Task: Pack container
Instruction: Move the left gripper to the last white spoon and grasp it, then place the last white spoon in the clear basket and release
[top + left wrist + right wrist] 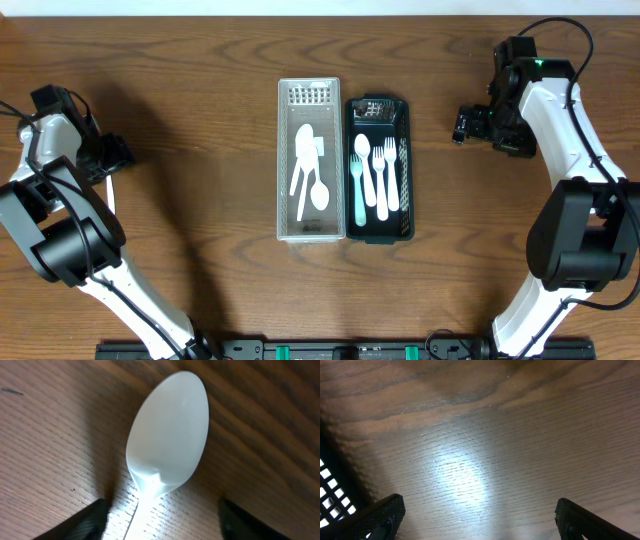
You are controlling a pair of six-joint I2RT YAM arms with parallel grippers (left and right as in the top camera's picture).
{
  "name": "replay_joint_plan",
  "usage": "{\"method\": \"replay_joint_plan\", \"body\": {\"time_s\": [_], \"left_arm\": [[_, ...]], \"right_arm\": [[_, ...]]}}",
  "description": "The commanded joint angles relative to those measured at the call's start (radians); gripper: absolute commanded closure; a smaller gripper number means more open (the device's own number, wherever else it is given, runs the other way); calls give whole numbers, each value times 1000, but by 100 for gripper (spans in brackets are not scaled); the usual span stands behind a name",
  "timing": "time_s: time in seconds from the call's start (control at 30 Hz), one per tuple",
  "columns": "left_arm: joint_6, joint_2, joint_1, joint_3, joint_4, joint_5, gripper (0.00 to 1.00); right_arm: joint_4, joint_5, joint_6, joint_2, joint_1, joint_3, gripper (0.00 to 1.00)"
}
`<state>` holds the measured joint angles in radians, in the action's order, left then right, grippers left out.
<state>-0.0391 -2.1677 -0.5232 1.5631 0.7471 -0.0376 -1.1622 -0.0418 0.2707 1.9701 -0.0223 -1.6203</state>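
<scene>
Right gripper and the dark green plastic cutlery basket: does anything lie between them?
Nothing: the overhead view shows only bare brown wooden table between the right gripper and the dark green plastic cutlery basket.

Counter (470, 475) was shown as grained wood with a dull sheen. The white spoon (170, 435) was rendered in smooth, glossy plastic, and the clear basket (332, 120) and dark basket (379, 112) in perforated plastic.

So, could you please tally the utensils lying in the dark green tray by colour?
In the dark green tray:
teal fork: 1
white spoon: 1
white forks: 2
Total: 4
</scene>
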Motion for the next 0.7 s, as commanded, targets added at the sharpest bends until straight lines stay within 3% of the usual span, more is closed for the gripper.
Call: {"method": "replay_joint_plan", "body": {"time_s": [0.0,0.23,0.4,0.5,0.67], "left_arm": [[-13,-45,-6,-7,23,23,35],[-9,-45,-6,-7,58,23,65],[-10,-45,-6,-7,76,23,75],[-10,-45,-6,-7,79,23,94],[-10,-28,-3,-7,79,23,94]], "right_arm": [[-2,-14,13,7,-3,5,1],[-2,-15,12,7,-3,5,1],[-2,-15,8,7,-4,5,1],[-3,-14,9,7,-4,5,1],[-3,-14,9,7,-3,5,1]]}}
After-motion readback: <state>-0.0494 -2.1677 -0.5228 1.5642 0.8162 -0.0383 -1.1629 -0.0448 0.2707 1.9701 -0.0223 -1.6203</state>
